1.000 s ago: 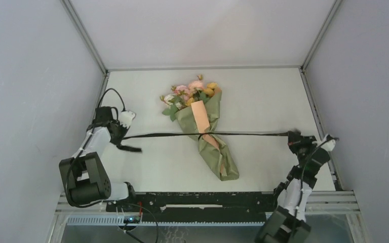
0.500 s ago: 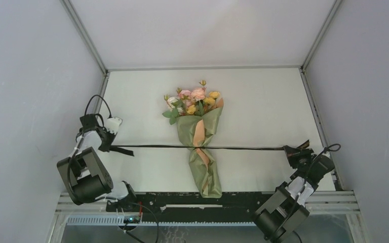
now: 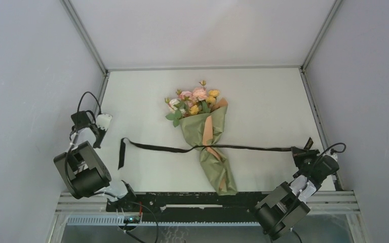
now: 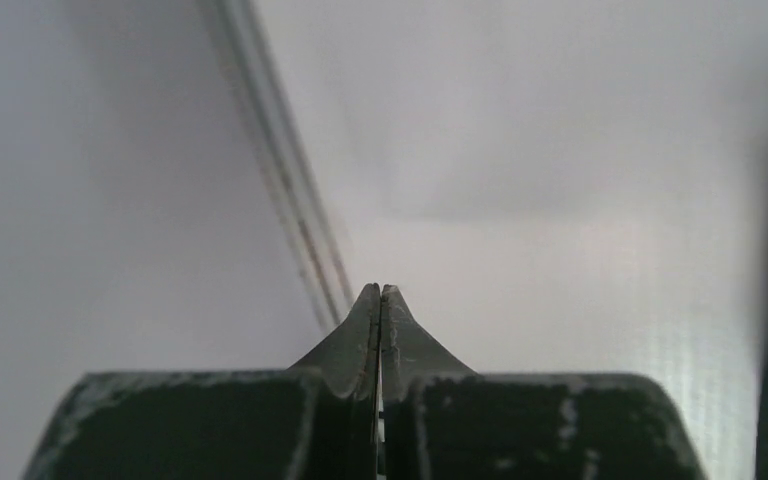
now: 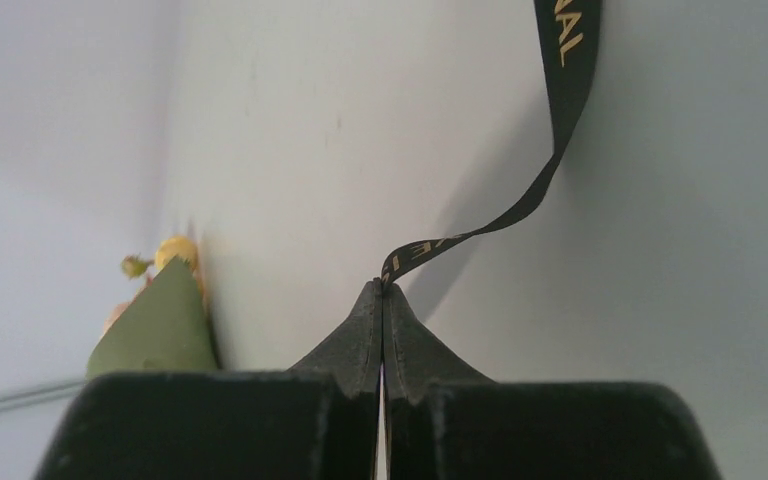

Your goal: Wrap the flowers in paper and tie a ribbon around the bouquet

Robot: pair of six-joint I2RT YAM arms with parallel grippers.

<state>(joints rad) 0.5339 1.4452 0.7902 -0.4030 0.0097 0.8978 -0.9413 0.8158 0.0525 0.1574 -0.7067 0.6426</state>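
- Bouquet (image 3: 202, 121) lies flat on the table (image 3: 263, 101), roughly mid-table, blooms toward the far side and tail toward the near edge, with the tail angled a bit to the right.
- Flowers (image 3: 195, 98) show pink, yellow and whitish heads with some green leaves, sticking out of the top of the wrap.
- Paper (image 3: 217, 167) is wrapped into a long olive-green cone, and a tan-orange strip shows down its front.
- Ribbon (image 3: 253, 148) is black and thin and runs left to right over the table, crossing the cone at its narrow waist. Can't tell if it goes round the cone or just lies across it.
- The ribbon's left end lies loose on the table, curled, well apart from the left arm.
- The ribbon's right end goes to the right gripper (image 5: 382, 285). Its jaws are pressed together with the ribbon pinched at the tips, and the strip curls up and away from them, gold lettering visible on it.
- The right gripper sits low near the right edge of the table, on a level with the bouquet's waist.
- Left gripper (image 4: 380, 292) has its jaws fully together with nothing between them.
- The left arm is pulled in at the left side by the wall, and its wrist view shows plain grey surfaces, a blurred frame rail (image 4: 290, 200) and the blurred black ribbon at the right edge.
- A green paper edge and a yellow bloom show at the left of the right wrist view.
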